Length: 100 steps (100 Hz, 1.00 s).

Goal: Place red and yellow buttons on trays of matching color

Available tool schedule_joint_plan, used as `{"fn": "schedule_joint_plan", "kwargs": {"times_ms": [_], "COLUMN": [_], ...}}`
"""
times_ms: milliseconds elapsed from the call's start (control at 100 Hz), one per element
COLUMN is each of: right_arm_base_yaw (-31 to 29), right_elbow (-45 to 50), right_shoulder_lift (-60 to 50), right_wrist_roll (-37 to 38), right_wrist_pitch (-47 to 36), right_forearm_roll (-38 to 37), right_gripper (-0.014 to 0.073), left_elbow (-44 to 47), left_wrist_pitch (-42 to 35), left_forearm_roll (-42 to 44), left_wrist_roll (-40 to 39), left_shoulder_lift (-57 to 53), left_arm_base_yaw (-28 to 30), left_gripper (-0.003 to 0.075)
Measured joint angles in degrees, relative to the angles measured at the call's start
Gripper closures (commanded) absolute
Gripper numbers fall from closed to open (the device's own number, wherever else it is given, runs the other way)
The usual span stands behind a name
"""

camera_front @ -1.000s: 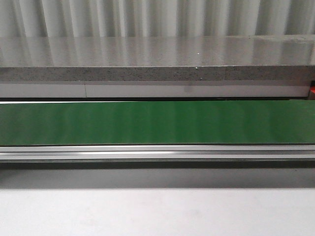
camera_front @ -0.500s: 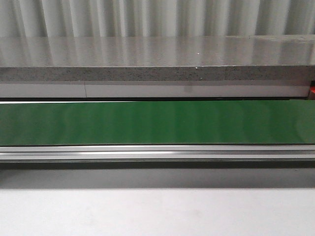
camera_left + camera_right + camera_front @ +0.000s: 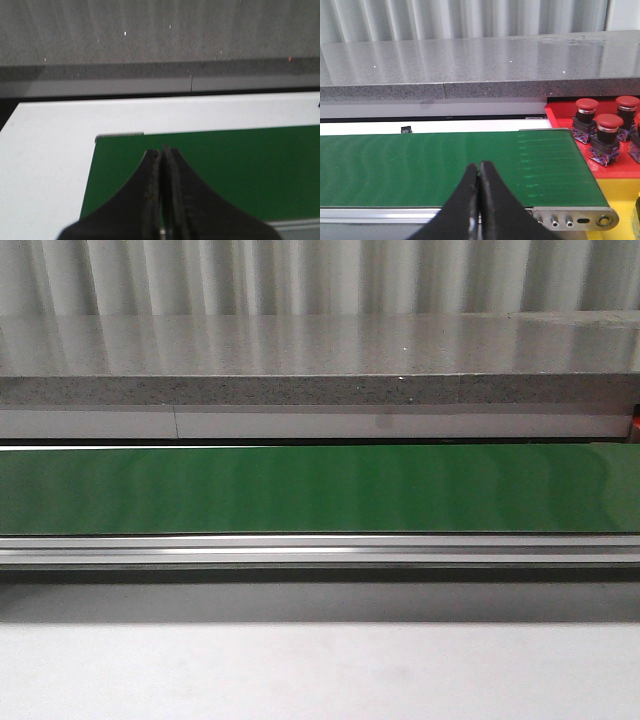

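Saw both black end effectors, left (image 3: 161, 150) and right (image 3: 480, 164), closed, empty. Judged red mushroom-capped plastic buttons (image 3: 608, 136) rigid, light; best pinched across dark square bases.

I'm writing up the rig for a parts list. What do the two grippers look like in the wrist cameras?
Both look alike. The left gripper and the right gripper each have two dark, near-black fingers that are broad at the base and curve inward to narrow tips. The left gripper's inner faces look worn, with brownish specks. No cables, markings or arm links show, and the front view shows neither arm.
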Motion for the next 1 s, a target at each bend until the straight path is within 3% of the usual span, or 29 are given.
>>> {"fn": "schedule_joint_plan", "kwargs": {"times_ms": [260, 720, 1000], "right_arm_base_yaw": [0.00, 0.00, 0.00], "right_elbow": [0.00, 0.00, 0.00], "right_shoulder_lift": [0.00, 0.00, 0.00], "right_wrist_roll": [0.00, 0.00, 0.00], "right_wrist_pitch": [0.00, 0.00, 0.00], "right_forearm_roll": [0.00, 0.00, 0.00], "right_gripper": [0.0661, 0.0661, 0.0661], "left_elbow": [7.56, 23.20, 27.26], "left_wrist_pitch": [-13.90, -15.30, -15.85], "left_forearm_roll": [-4.11, -5.61, -5.69], "left_wrist_roll": [3.43, 4.33, 4.33], "left_shoulder_lift": [-4.23, -19.96, -26.85], "left_arm_base_yaw": [0.00, 3.75, 4.14], "left_gripper": [0.0740, 0.0740, 0.0740]}}
